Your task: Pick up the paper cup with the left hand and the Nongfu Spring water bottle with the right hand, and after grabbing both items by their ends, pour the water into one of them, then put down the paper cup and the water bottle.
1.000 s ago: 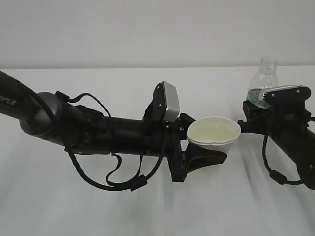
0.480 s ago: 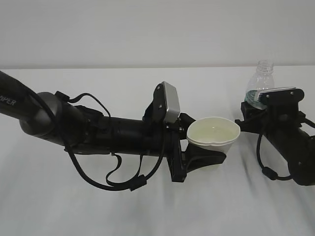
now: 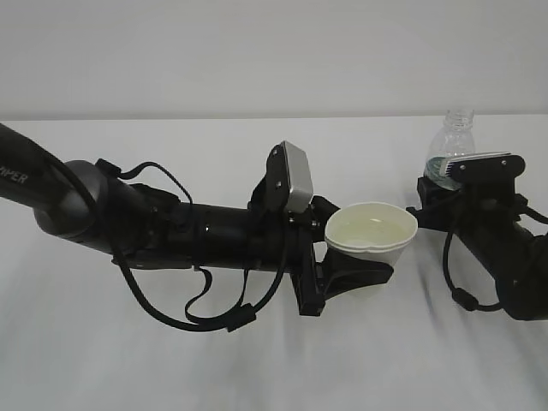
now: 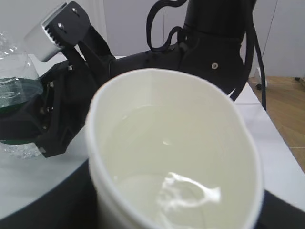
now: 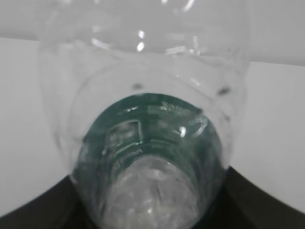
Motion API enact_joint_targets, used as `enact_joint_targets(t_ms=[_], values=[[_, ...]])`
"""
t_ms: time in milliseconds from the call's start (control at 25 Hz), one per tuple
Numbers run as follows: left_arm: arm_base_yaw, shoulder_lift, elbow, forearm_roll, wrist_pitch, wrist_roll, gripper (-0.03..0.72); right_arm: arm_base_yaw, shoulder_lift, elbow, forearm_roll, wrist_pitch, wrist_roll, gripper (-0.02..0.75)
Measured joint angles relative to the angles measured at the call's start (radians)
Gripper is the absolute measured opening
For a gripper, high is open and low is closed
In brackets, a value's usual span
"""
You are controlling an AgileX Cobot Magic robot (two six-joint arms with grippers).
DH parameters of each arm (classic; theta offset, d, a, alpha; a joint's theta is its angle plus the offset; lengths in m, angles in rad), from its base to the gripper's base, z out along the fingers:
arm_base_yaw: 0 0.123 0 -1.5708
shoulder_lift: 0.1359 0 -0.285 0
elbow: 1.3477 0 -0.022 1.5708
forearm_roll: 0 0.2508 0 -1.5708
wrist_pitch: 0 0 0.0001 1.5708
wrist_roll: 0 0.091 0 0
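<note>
A: Holding, exterior view: my left hand (image 3: 355,265) is clamped around the paper cup (image 3: 372,237), upright at table centre; my right hand (image 3: 445,201) grips the Nongfu Spring water bottle (image 3: 454,141), upright at far right.

B: Left wrist view?

A: Cup (image 4: 176,152) fills frame, water (image 4: 167,167) inside; bottle (image 4: 14,81) at left.

B: Right wrist view?

A: Bottle (image 5: 147,143) between my jaws, green label visible.
</note>
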Motion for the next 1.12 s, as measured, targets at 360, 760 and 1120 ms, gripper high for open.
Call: enact_joint_targets(t_ms=[360,760,1120], values=[[0.0,0.0,0.0,0.0,0.0,0.0,0.45,0.0,0.023,-0.006,0.006,-0.031,0.017,0.437],[0.0,0.0,0.0,0.0,0.0,0.0,0.45,0.0,0.027,-0.006,0.002,-0.031,0.019,0.538],[0.0,0.0,0.0,-0.05,0.016,0.0,0.45,0.0,-0.051,0.077,0.001,-0.029,0.019,0.543]])
